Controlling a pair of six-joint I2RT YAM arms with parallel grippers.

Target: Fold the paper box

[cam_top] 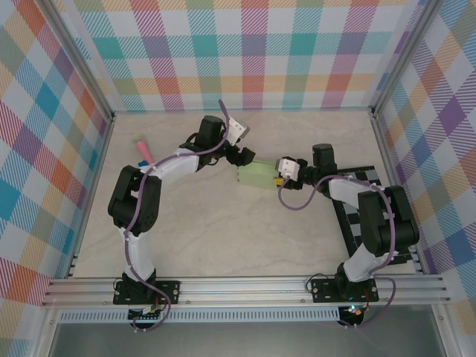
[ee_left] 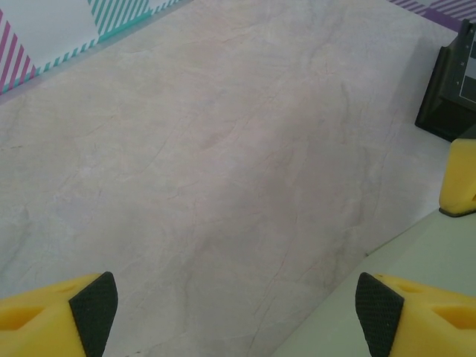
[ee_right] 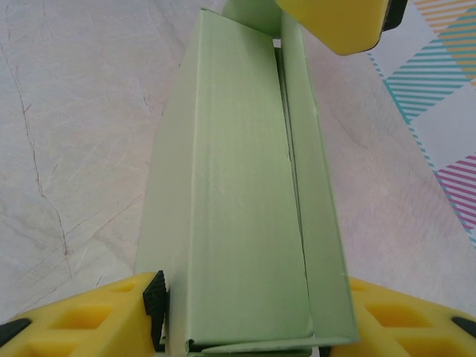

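A small pink stick [cam_top: 142, 149] lies at ten o'clock on the marble table [cam_top: 223, 230], a checkered board [cam_top: 370, 175] at three o'clock

Black-and-white arms [cam_top: 171, 162] carry purple cables [cam_top: 129, 245] and yellow, black-padded fingers [ee_left: 37, 312].

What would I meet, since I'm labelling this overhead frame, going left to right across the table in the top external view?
pink-and-blue stick → left gripper → paper box → right gripper → checkered board
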